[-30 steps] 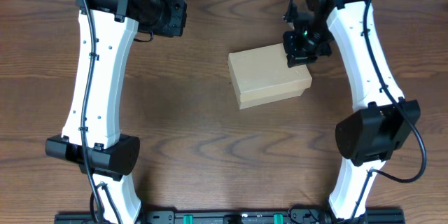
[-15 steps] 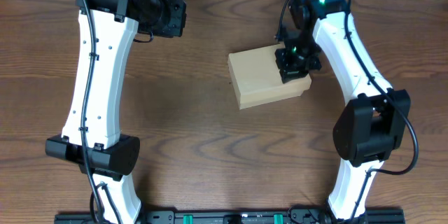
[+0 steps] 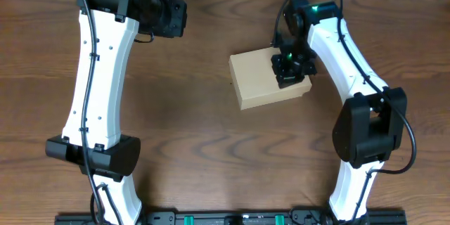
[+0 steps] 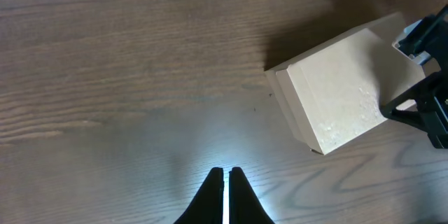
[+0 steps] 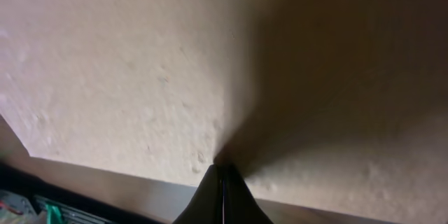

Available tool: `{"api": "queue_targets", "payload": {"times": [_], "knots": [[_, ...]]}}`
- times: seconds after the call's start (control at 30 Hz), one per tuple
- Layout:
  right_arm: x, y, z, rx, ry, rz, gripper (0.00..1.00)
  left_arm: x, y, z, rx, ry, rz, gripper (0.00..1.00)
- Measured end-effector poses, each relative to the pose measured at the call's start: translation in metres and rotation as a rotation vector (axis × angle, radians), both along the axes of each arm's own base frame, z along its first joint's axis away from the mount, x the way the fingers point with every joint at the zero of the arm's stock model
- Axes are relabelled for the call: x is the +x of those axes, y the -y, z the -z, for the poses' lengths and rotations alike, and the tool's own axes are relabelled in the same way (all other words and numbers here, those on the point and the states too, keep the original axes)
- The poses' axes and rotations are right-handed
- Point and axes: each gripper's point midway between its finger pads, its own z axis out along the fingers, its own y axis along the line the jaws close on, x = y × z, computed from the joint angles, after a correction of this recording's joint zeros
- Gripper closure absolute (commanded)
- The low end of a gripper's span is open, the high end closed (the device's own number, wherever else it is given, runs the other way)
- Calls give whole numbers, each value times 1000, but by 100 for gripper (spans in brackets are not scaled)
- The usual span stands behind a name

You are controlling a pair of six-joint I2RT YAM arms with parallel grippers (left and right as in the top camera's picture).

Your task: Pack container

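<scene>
Overhead, the container point(image 3: 261, 81) lies closed on the wooden table point(image 3: 211, 148), a little right of centre and turned slightly askew. The right gripper point(image 3: 288, 72) stands on top of it near its right end. Its fingers are pressed together, their tips touching the cardboard lid and clamping nothing. The left gripper point(image 4: 225, 173) hangs well apart from the box, above bare wood to its left. Its two fingers are also closed against each other and hold nothing.

From the right wrist, tan cardboard point(image 5: 140, 77) fills nearly the whole frame, so the box's outline is cut off. The right half lies in deep shadow, and the joined tips point(image 5: 222, 171) meet the surface at the lower middle. A dark strip along the bottom left is too blurred to identify. From the left wrist, the box point(image 4: 343, 91) shows its top and two side faces, while its far end is covered by the right gripper at the frame's edge. Which edge carries the lid's hinge I cannot tell.

Counted: one container, two arms, two grippers.
</scene>
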Motion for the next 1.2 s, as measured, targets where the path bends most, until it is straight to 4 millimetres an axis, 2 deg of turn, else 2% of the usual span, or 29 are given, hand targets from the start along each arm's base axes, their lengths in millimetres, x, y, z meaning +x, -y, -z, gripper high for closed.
{"api": "queue_targets", "payload": {"times": [0.17,0.2,0.27,0.3,0.37,0.43,0.5,0.53,0.57,0.63,0.67,0.73,0.77,0.83,0.87,1.0,1.07,1.2], "knots": [[7,4,-9,-29,29,12,99,0,0,0,0,1,0,94],[10,5,-13,-35,44,14,99,1,0,-1,-1,4,0,94],[24,9,-36,-63,110,23,98,4,1,-2,-4,17,0,94],[31,11,-47,-73,147,27,94,5,1,-3,-6,23,0,94],[47,17,-80,-105,244,48,73,7,2,-4,-8,34,0,94],[58,25,-111,-137,338,63,67,10,0,-5,-1,49,-6,94],[63,36,-145,-167,420,96,52,10,-4,-9,19,65,-17,94],[63,43,-158,-179,449,115,53,9,-8,-12,33,77,-29,94],[63,50,-168,-186,470,132,59,8,-11,-16,46,90,-38,95],[66,69,-188,-192,527,180,84,4,-19,-28,71,128,-57,94],[65,78,-194,-197,543,205,89,1,-22,-34,78,146,-64,94],[61,98,-205,-208,563,262,94,-7,-28,-49,83,186,-76,94],[59,109,-211,-212,573,294,92,-13,-31,-58,84,208,-84,94],[52,122,-222,-210,596,339,82,-26,-36,-71,82,236,-94,94],[47,127,-228,-207,607,355,81,-33,-38,-77,80,244,-100,94],[15,130,-251,-188,648,370,81,-65,-48,-88,78,229,-121,94],[-4,129,-256,-183,651,369,86,-73,-50,-94,68,241,-133,94],[-46,130,-245,-190,593,362,84,-81,-49,-102,41,258,-140,94]]}}
